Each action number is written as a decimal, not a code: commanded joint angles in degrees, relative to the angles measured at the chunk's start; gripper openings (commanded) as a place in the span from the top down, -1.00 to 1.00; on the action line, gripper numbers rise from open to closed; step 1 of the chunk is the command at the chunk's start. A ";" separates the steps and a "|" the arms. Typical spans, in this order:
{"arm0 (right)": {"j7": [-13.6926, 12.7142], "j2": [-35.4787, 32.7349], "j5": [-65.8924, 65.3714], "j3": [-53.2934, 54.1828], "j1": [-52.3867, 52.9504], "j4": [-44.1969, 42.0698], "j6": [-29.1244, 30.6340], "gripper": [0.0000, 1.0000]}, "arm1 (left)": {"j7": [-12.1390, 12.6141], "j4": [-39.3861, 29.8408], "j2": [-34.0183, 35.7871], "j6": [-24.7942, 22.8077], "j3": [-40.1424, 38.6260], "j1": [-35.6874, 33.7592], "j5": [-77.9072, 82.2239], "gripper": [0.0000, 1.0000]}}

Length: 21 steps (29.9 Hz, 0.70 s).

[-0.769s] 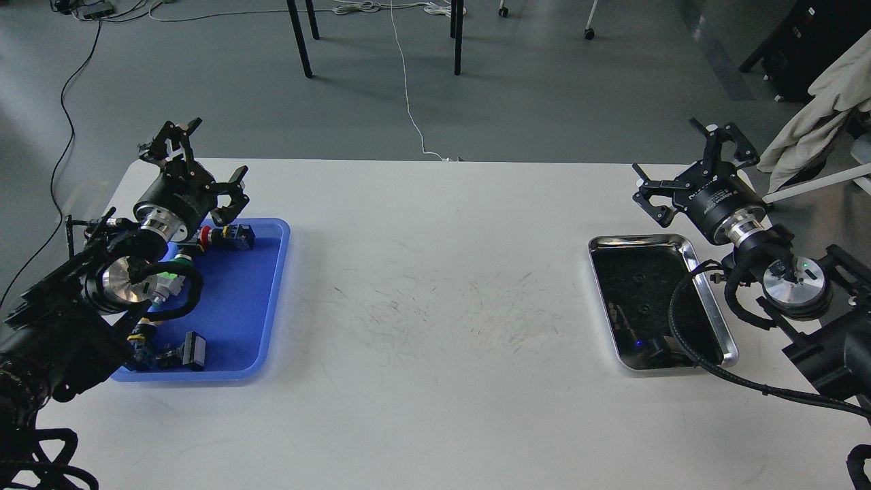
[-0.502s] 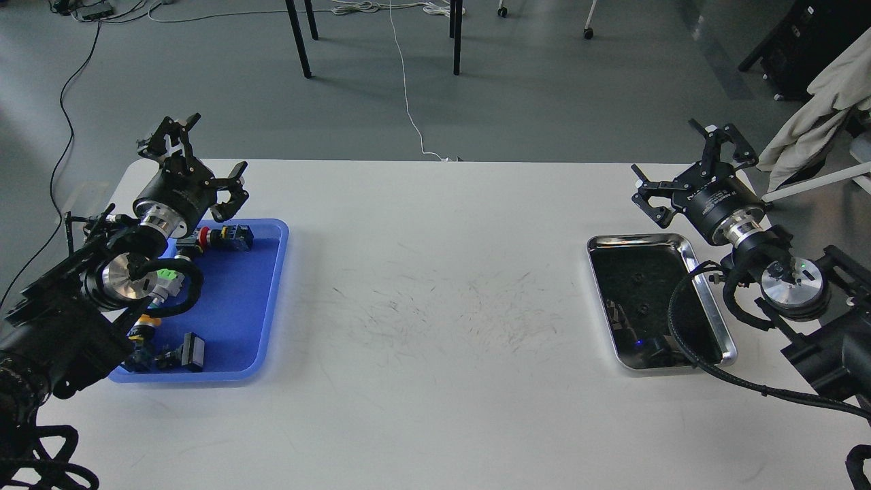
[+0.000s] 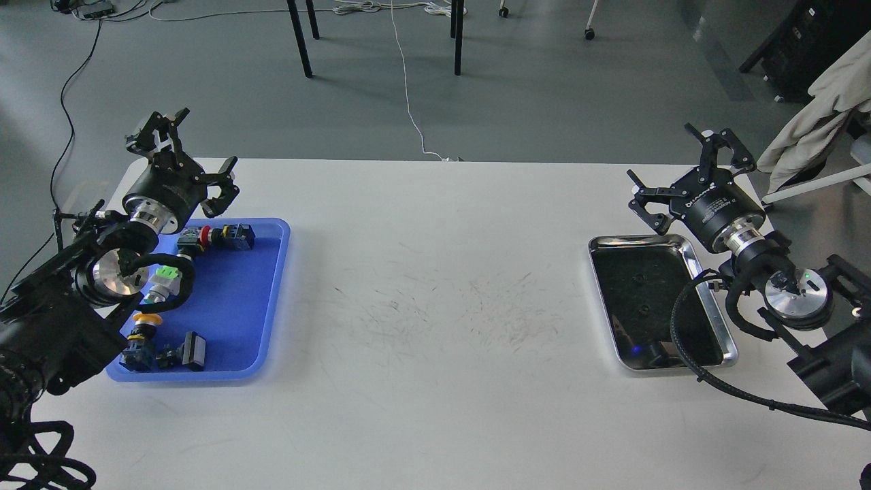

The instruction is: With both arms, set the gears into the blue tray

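Note:
The blue tray (image 3: 235,299) lies at the table's left end and holds push-button switches. Two tiny dark gears (image 3: 637,278) (image 3: 643,308) show faintly on the reflective bottom of the steel tray (image 3: 633,238) at the right end. My left gripper (image 3: 187,155) hovers over the blue tray's far-left corner, open and empty, fingers pointing away from me. My right gripper (image 3: 680,171) hangs just beyond the steel tray's far-right corner, also open and empty. Neither gripper touches a gear.
In the blue tray lie a red-capped switch (image 3: 218,237), a green one (image 3: 165,275), a yellow one (image 3: 144,321) and a black one (image 3: 192,350). The right arm's black cable (image 3: 680,320) loops over the steel tray's right rim. A cloth (image 3: 816,116) hangs at far right.

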 commanded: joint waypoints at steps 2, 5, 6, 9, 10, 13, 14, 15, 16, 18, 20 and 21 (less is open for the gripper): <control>0.08 -0.04 -0.07 0.62 0.03 -0.07 0.49 -0.99 | -0.01 -0.01 -0.32 0.30 0.64 -0.03 0.54 -0.97; 0.17 0.04 -0.07 1.24 0.03 -0.15 0.40 -0.99 | -0.18 -0.01 -0.41 0.39 0.55 -0.12 0.54 -0.97; 0.17 0.13 -0.07 1.33 0.03 -0.15 0.40 -0.99 | -0.18 -0.01 -0.41 0.30 0.55 -0.12 0.54 -0.97; 0.00 0.22 -0.07 1.24 -0.06 -0.15 0.49 -0.99 | -0.36 -0.71 -0.33 -0.31 0.38 -0.12 0.45 -0.97; -0.01 0.31 -0.07 1.33 -0.06 -0.15 0.49 -0.99 | -0.36 -0.71 -0.24 -0.31 0.29 -0.12 0.54 -0.97; 0.08 0.40 -0.07 1.33 -0.06 -0.15 0.58 -0.99 | -1.15 -0.80 -0.06 -0.40 0.20 -0.21 0.45 -0.97; 0.08 0.48 -0.16 1.33 0.03 -0.24 0.49 -0.99 | -1.15 -0.80 0.02 -0.40 0.20 -0.21 0.45 -0.97; 0.08 0.48 -0.24 1.15 0.03 -0.24 0.49 -0.99 | -1.15 -0.80 0.03 -0.40 0.20 -0.21 0.45 -0.97; 0.17 0.40 -0.25 0.98 0.03 -0.16 0.49 -0.99 | -1.06 -0.80 0.03 -0.40 0.28 -0.30 0.54 -0.97; 0.08 0.40 -0.25 0.89 0.03 -0.15 0.49 -0.99 | -1.06 -0.80 0.11 -0.31 0.37 -0.21 0.54 -0.97; 0.08 0.05 -0.25 0.71 -0.06 -0.07 0.49 -0.99 | -1.15 -0.89 0.29 -0.31 0.29 -0.21 0.45 -0.97; 0.08 -0.04 -0.33 0.62 -0.06 0.02 0.49 -0.99 | -1.15 -0.80 0.29 -0.31 0.37 -0.21 0.45 -0.97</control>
